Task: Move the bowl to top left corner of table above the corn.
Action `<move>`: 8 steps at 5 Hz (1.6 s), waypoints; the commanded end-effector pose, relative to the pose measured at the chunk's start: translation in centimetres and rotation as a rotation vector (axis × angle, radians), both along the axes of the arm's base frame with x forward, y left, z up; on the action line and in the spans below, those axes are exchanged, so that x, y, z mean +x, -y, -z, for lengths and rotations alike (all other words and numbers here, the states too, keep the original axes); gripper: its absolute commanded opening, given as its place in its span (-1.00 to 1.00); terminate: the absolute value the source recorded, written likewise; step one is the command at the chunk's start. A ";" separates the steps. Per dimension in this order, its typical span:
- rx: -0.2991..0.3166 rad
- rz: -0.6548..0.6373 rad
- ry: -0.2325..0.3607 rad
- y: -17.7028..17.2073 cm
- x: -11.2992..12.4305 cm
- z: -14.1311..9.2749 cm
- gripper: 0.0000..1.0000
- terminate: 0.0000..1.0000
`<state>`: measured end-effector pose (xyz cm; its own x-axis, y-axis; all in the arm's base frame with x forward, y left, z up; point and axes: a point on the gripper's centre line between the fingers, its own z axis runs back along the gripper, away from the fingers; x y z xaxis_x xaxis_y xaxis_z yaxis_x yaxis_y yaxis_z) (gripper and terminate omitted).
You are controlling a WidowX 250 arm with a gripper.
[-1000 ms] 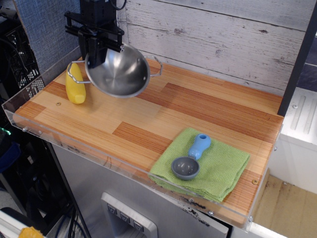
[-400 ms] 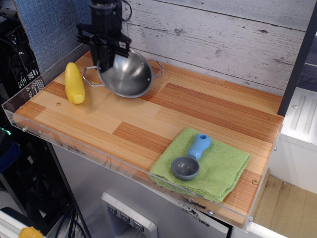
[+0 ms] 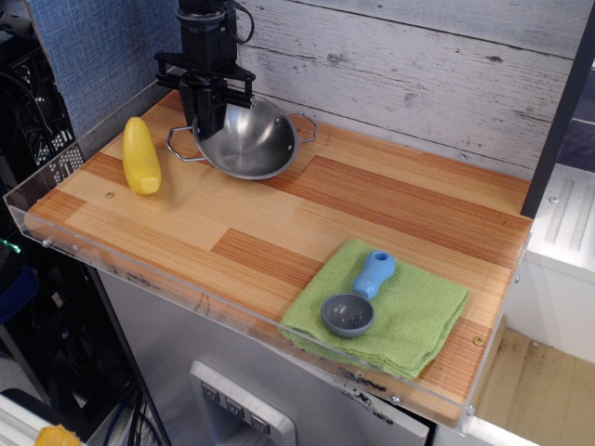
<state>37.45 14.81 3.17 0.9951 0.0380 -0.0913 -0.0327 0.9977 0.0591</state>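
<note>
The shiny steel bowl (image 3: 249, 141) with two wire loop handles sits near the back left of the wooden table (image 3: 307, 218), slightly tilted, close to the back wall. My black gripper (image 3: 210, 110) comes down from above and is shut on the bowl's left rim. The yellow corn (image 3: 140, 156) lies on the table to the left of the bowl, a short gap away from its left handle.
A green cloth (image 3: 409, 316) lies at the front right with a small grey scoop with a blue handle (image 3: 358, 299) on it. A clear acrylic edge (image 3: 139, 274) runs around the table. A whitewashed plank wall (image 3: 418, 74) stands right behind.
My gripper has carried the bowl to the right and back, away from over the corn, and lowered it from a steep tilt in the air to nearly level at the table.
</note>
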 end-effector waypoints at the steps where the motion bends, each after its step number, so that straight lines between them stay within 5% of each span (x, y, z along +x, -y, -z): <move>1: 0.017 -0.010 0.030 0.1 -0.4 -1.6 1.00 -1.00; 5: 0.079 0.028 0.135 1.7 -1.9 -8.3 1.00 -1.00; 8: 0.051 0.129 0.160 5.5 -3.7 -14.0 1.00 -1.00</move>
